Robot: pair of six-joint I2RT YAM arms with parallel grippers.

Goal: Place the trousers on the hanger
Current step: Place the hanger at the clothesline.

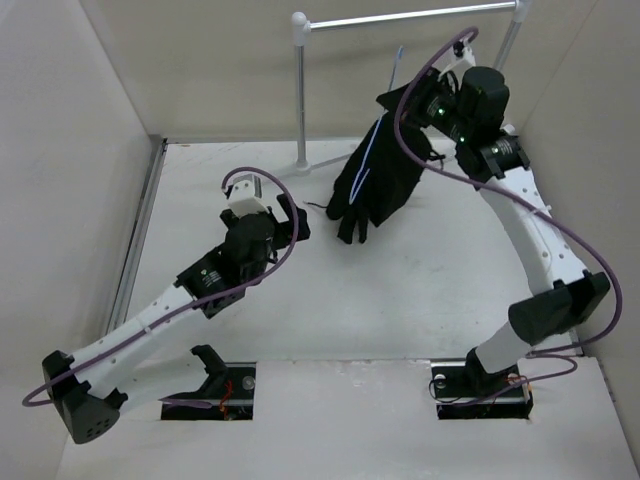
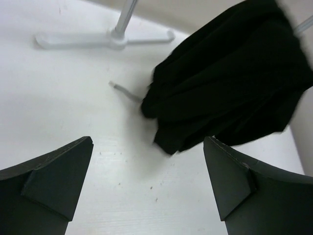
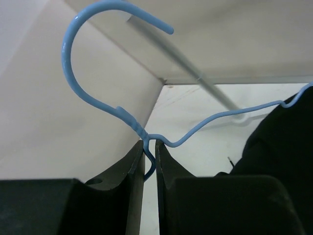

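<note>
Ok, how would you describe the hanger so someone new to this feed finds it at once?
Find the white rail stand at the back, then the right gripper raised near the rail's right end. Pinched in that gripper is the hanger, lying against the black trousers that hang below. It is the only thin light-blue wire with a hook; the stand's tubes are much thicker.

White table (image 1: 420,290) with rail stand (image 1: 300,100)

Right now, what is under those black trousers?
The trousers hang from the blue hanger, which the right gripper pinches. Beneath their ends only bare white table shows. The hanger's bottom bar is hidden in the cloth.
</note>
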